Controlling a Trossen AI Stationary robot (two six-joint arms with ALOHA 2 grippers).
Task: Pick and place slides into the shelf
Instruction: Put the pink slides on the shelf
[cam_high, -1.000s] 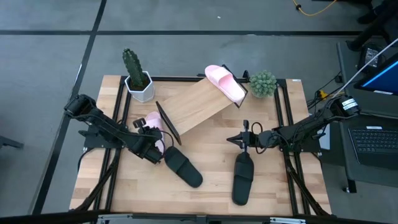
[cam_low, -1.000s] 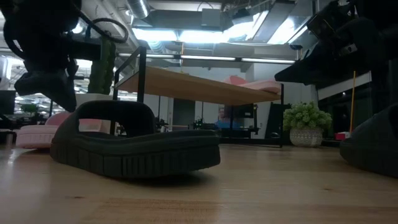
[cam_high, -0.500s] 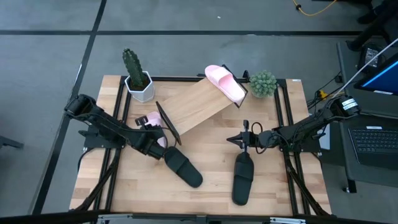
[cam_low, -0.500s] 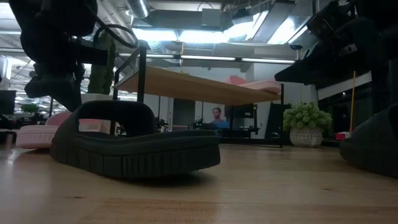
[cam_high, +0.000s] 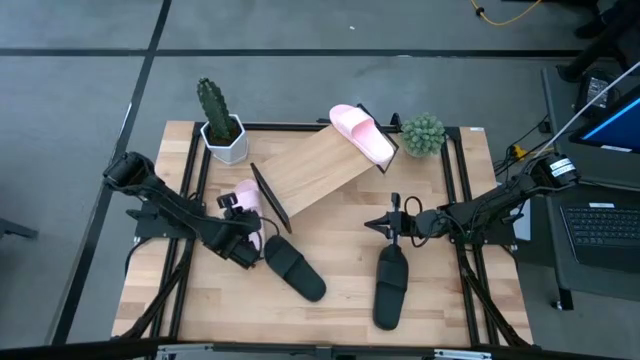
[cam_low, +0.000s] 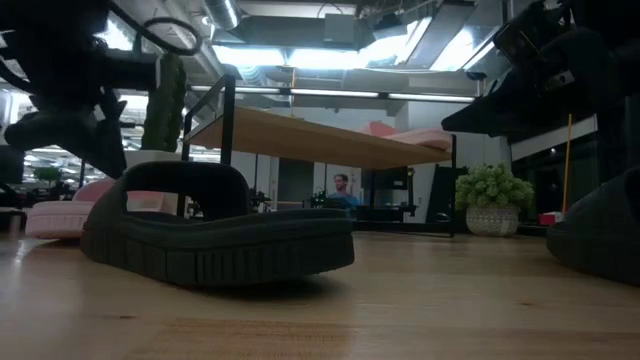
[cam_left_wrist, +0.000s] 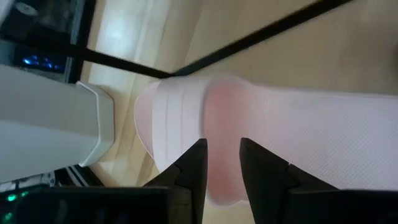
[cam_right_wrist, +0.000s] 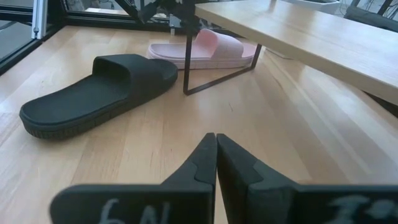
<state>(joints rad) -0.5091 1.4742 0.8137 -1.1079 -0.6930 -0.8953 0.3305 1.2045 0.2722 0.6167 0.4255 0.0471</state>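
Left gripper (cam_high: 243, 228) hovers over the pink slide (cam_high: 247, 203) on the table beside the shelf (cam_high: 318, 170)'s lower end, fingers (cam_left_wrist: 194, 167) slightly parted, gripping nothing. Right gripper (cam_high: 376, 226) waits near the black slide (cam_high: 390, 284), fingers closed, empty. Second pink slide (cam_high: 362, 134) lies on the shelf.

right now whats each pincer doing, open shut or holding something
Left pincer: open, fingers above the pink slide on the table, not clamped.
Right pincer: shut, empty, above the table.
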